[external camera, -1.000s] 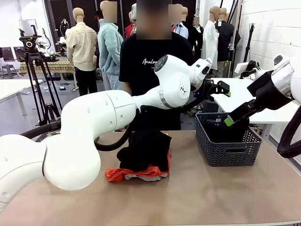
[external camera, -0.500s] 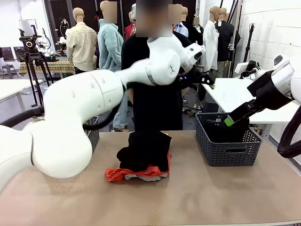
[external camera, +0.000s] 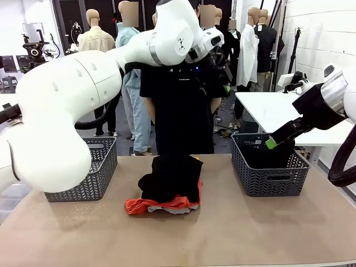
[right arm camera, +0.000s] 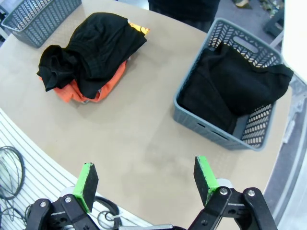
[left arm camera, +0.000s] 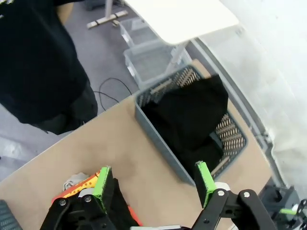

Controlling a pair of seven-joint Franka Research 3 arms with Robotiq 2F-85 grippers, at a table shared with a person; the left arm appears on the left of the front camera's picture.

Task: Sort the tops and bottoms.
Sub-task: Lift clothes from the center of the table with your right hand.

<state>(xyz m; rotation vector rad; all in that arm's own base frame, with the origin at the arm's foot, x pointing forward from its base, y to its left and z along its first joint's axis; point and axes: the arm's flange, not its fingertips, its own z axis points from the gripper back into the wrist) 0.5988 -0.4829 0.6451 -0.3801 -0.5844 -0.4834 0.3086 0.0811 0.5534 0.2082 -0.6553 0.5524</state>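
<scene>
A pile lies at the table's middle. Black bottoms (external camera: 171, 177) (right arm camera: 93, 45) lie on top of an orange T-shirt (external camera: 158, 204) (right arm camera: 100, 88), and a strip of light grey shirt (external camera: 167, 210) shows underneath. Another plain black garment (external camera: 267, 158) (left arm camera: 189, 115) (right arm camera: 230, 86) fills the right grey basket (external camera: 270, 181) (right arm camera: 211, 132). My left gripper (external camera: 221, 80) (left arm camera: 152, 179) is raised high in front of the person, open and empty, looking down on that basket (left arm camera: 158, 139). My right gripper (external camera: 270, 142) (right arm camera: 145, 179) hangs open and empty above the table, short of the basket's near side.
An empty grey basket (external camera: 83, 172) (right arm camera: 38, 17) stands at the table's left. A person in a black T-shirt (external camera: 181, 105) stands at the far edge behind the pile. A white table (external camera: 272, 111) stands beyond the right basket. Bare tabletop (external camera: 222, 233) lies in front of the pile.
My left arm has swung up and to the left, away from the right basket, to high in front of the person; the left basket now shows. The right arm and the clothes have stayed put.
</scene>
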